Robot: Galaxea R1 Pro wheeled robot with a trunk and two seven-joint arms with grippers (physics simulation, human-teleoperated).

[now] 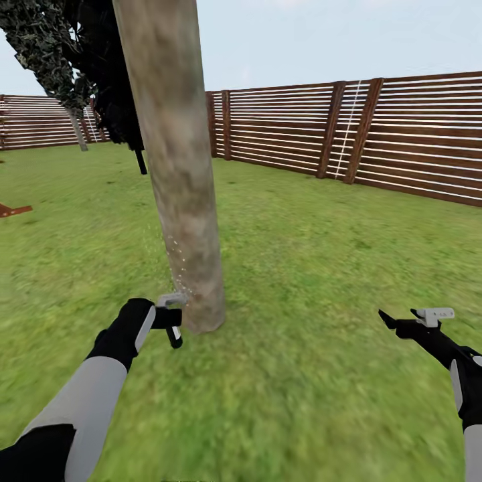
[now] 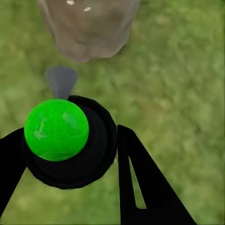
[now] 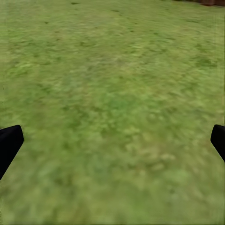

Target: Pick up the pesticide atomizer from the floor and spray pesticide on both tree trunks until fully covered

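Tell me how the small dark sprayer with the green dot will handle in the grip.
The small dark pesticide atomizer looks rigid and probably light, being smaller than the left gripper. Its rounded body between the fingers might twist or slip.

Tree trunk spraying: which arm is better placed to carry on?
Left. The left gripper holds the pesticide atomizer right beside the tree trunk, specks already on the bark; the right gripper is open over grass.
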